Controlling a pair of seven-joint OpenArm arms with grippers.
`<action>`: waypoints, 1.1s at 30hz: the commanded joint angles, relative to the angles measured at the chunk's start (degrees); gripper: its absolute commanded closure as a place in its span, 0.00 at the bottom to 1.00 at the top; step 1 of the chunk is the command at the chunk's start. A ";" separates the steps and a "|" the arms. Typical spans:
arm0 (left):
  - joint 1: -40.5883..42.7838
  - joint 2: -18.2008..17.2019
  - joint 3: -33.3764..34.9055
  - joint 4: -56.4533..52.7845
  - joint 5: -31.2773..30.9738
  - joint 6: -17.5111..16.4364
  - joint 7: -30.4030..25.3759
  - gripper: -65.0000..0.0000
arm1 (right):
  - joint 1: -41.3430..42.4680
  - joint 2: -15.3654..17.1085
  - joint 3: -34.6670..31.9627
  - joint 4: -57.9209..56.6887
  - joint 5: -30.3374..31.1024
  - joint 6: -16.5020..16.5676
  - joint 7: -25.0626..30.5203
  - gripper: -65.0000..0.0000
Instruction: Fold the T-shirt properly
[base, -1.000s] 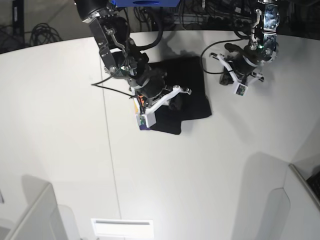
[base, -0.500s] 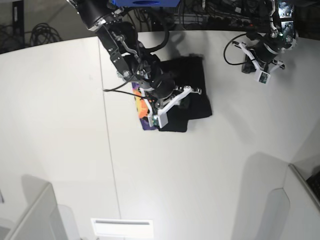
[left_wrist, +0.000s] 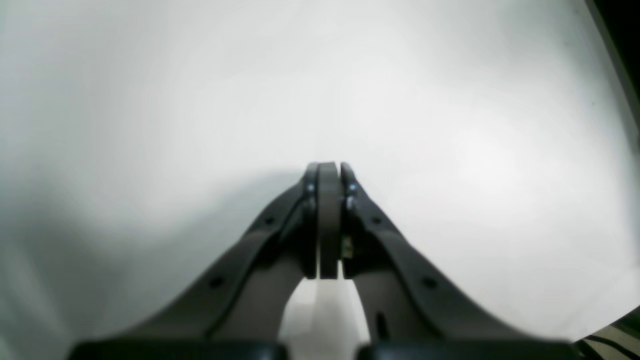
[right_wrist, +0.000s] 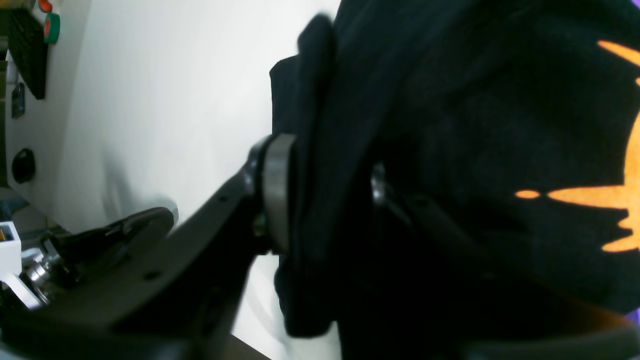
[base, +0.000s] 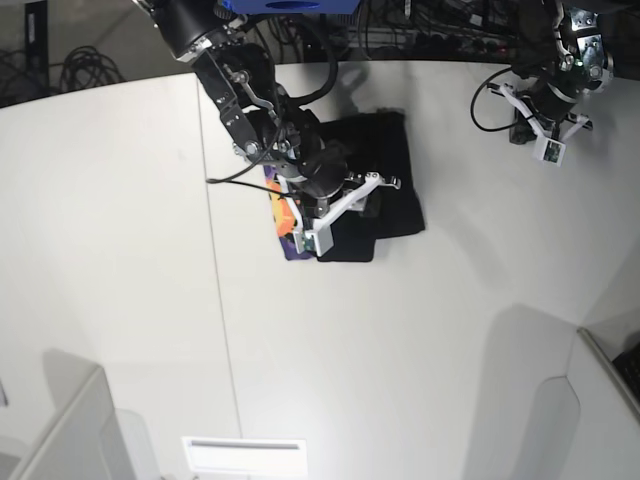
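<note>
The black T-shirt (base: 390, 175) lies bunched and partly folded at the back middle of the white table (base: 420, 330). A strip of its orange and purple print (base: 285, 215) shows at its left edge. My right gripper (base: 352, 203) is over the shirt's front part. In the right wrist view it (right_wrist: 325, 190) is partly open around a thick fold of the black T-shirt (right_wrist: 450, 125), with the orange print (right_wrist: 600, 195) to its right. My left gripper (base: 525, 128) is far right at the back edge, away from the shirt. In the left wrist view it (left_wrist: 327, 167) is shut and empty over bare table.
A thin seam (base: 220, 300) runs front to back across the table left of the shirt. Pale partitions stand at the front left (base: 60, 420) and front right (base: 600, 400). Cables (base: 440, 30) hang behind the back edge.
My left arm has swung right along the back edge, away from the shirt. My right gripper has shifted slightly right with the cloth, and the print strip has come into view.
</note>
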 joint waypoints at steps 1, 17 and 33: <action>0.53 -0.70 -0.51 1.00 -0.49 -0.43 -0.87 1.00 | 0.81 -0.70 -0.19 0.97 0.49 0.31 0.73 0.67; 0.44 -0.70 -4.11 1.00 -0.49 -0.43 -0.87 1.00 | 4.50 -0.52 -9.34 0.71 0.22 0.31 0.64 0.39; 0.18 -0.70 -7.45 1.00 -0.49 -0.43 -0.87 1.00 | 12.50 -5.01 -17.60 -8.61 0.22 0.58 -4.55 0.39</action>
